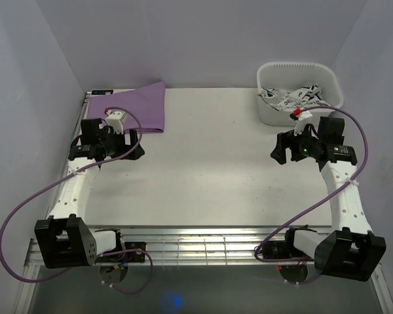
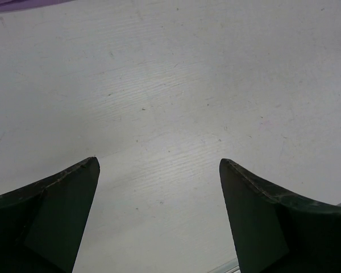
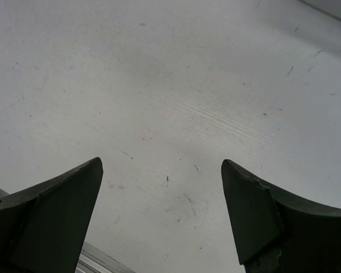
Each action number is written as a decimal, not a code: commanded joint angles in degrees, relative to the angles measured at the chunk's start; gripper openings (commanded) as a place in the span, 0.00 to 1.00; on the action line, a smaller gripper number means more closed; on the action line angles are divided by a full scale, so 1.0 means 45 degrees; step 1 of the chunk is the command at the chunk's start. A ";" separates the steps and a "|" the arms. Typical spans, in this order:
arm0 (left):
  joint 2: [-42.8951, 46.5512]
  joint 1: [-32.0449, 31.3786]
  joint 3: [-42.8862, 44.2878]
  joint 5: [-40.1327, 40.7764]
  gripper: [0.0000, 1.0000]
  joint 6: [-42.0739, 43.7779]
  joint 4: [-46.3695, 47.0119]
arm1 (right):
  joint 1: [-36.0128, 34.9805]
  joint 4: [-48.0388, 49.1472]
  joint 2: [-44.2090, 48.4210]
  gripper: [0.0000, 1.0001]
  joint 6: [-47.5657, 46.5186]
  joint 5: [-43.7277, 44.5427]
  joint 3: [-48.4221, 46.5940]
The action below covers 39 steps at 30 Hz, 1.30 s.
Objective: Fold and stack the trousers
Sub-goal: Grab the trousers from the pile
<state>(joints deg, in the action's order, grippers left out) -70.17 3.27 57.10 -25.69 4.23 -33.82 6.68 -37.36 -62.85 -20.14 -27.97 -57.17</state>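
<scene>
- White table [image 1: 209, 170] – the widest thing in view, its middle bare and marked with fine scratches and small specks that show in both wrist views.
- Purple cloth [image 1: 141, 108] lies flat at the far left corner of the table; a sliver of it also shows at the top left edge of the left wrist view.
- Pale plastic tub [image 1: 300, 68] stands at the far right corner, well apart from the cloth.
- Black-and-white printed trousers [image 1: 291, 98] lie crumpled inside the tub, below its rim and not folded.
- Left gripper [image 1: 136, 149] sits over bare table just beside the near edge of the purple cloth; its jaws are spread wide with nothing between them, only table surface showing in the gap [image 2: 159, 162].
- Right gripper [image 1: 281, 150] is near the front wall of the tub, outside it – jaws likewise spread apart and empty, bare table seen between the fingers [image 3: 162, 162].
</scene>
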 commanded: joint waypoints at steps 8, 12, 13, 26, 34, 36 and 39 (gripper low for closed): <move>0.0789 0.0016 0.0611 -0.0131 0.98 -0.0197 -0.0081 | -0.0019 0.1545 -0.4128 0.90 0.2463 0.2774 -0.7308; 0.0575 0.0016 0.0670 0.0026 0.98 -0.0607 -0.0101 | -0.0019 0.2090 -0.7662 0.90 0.3806 0.4333 -1.1988; 0.0536 0.0016 0.0690 0.0026 0.98 -0.0608 -0.0101 | -0.0019 0.2170 -0.7674 0.90 0.3986 0.4494 -1.2003; 0.0730 0.0016 -0.0110 0.0904 0.98 -0.1291 -0.0120 | -0.0019 0.3070 -1.3689 0.91 0.5569 0.2875 -1.5579; 0.0769 0.0016 -0.0482 0.1081 0.98 -0.1564 -0.0101 | -0.0039 0.2464 -1.4451 0.91 0.5726 0.2836 -1.4291; 0.0769 0.0016 -0.0580 0.1081 0.98 -0.1584 -0.0062 | -0.0039 0.2289 -1.4471 0.92 0.5648 0.2875 -1.3958; 0.0769 0.0016 -0.0600 0.1159 0.98 -0.1623 -0.0003 | -0.0039 0.1899 -1.4666 0.93 0.5433 0.2816 -1.3606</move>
<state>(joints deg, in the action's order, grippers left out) -68.66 3.27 54.57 -21.17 -2.22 -34.41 6.63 -27.24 -128.31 4.38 -14.35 -119.39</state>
